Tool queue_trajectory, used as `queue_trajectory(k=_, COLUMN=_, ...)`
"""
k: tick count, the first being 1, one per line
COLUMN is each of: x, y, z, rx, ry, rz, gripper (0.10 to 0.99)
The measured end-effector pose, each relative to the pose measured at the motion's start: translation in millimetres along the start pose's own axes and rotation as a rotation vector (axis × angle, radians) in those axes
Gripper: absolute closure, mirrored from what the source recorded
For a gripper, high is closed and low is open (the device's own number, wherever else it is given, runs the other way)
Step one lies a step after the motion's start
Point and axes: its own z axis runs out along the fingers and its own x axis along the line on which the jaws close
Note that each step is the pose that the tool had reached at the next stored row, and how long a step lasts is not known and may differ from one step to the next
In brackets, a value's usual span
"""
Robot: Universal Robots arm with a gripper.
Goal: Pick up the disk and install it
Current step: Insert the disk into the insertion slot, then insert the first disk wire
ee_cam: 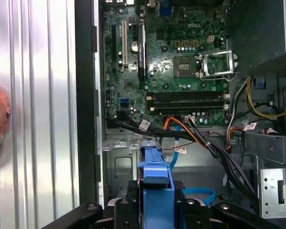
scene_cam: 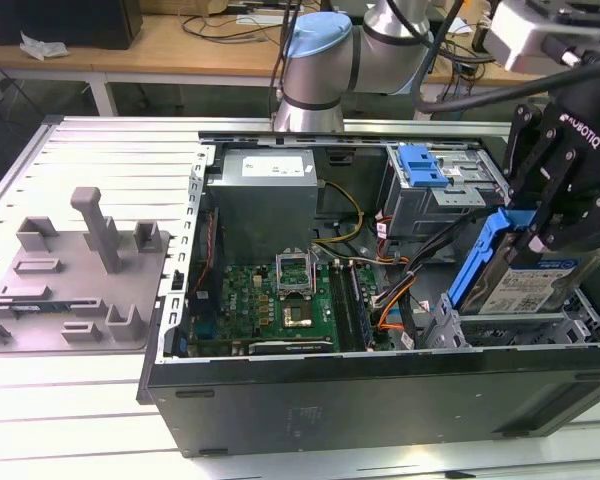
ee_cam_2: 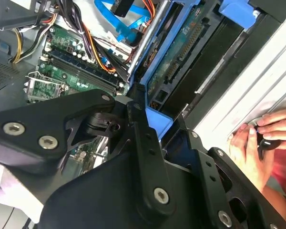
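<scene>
The disk (scene_cam: 533, 292) is held tilted, with one end raised. In the exterior view its flat silver metal body and white-and-blue label are seen just below the fingers (scene_cam: 533, 185). The body is framed by a blue plastic bracket (scene_cam: 483, 255), and the raised end of this bracket is clamped between the fingers. In both wrist views the blue end is seen pinched between them, the rest stretching away beyond the fingertips.
</scene>
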Motion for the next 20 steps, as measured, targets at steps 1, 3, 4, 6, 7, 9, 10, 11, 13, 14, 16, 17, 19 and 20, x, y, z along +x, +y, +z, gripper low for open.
queue_trajectory(k=1, x=0.0, y=0.0, z=1.5, rx=0.000, ry=0.0000, rz=0.000, gripper=0.722)
queue_trajectory(k=3, x=-0.1, y=-0.1, z=4.4, rx=0.000, ry=0.0000, rz=0.000, gripper=0.722)
queue_trajectory(k=4, x=-0.1, y=-0.2, z=5.4, rx=0.000, ry=0.0001, rz=0.000, gripper=0.722)
queue_trajectory(k=6, x=-0.1, y=-0.2, z=7.2, rx=0.000, ry=0.0001, rz=0.000, gripper=0.710)
queue_trajectory(k=7, x=-0.1, y=-0.3, z=7.4, rx=0.000, ry=0.0002, rz=0.000, gripper=0.651)
queue_trajectory(k=9, x=-0.1, y=-0.2, z=7.7, rx=0.000, ry=0.0000, rz=0.000, gripper=0.522)
queue_trajectory(k=10, x=-0.1, y=-0.3, z=7.7, rx=0.000, ry=-0.0001, rz=0.000, gripper=0.522)
queue_trajectory(k=11, x=-0.1, y=-0.3, z=7.7, rx=0.000, ry=-0.0001, rz=0.000, gripper=0.522)
queue_trajectory(k=13, x=-0.1, y=-0.3, z=7.7, rx=0.000, ry=0.0000, rz=-0.001, gripper=0.522)
queue_trajectory(k=14, x=-0.1, y=-0.3, z=7.7, rx=0.000, ry=0.0000, rz=-0.001, gripper=0.522)
queue_trajectory(k=16, x=-0.1, y=-0.3, z=7.7, rx=0.000, ry=0.0000, rz=-0.001, gripper=0.522)
queue_trajectory(k=17, x=-0.1, y=-0.2, z=7.7, rx=0.000, ry=0.0000, rz=-0.001, gripper=0.522)
queue_trajectory(k=19, x=-0.1, y=-0.3, z=7.7, rx=0.000, ry=0.0000, rz=-0.001, gripper=0.522)
queue_trajectory(k=20, x=-0.1, y=-0.3, z=7.7, rx=0.000, ry=0.0000, rz=-0.001, gripper=0.522)
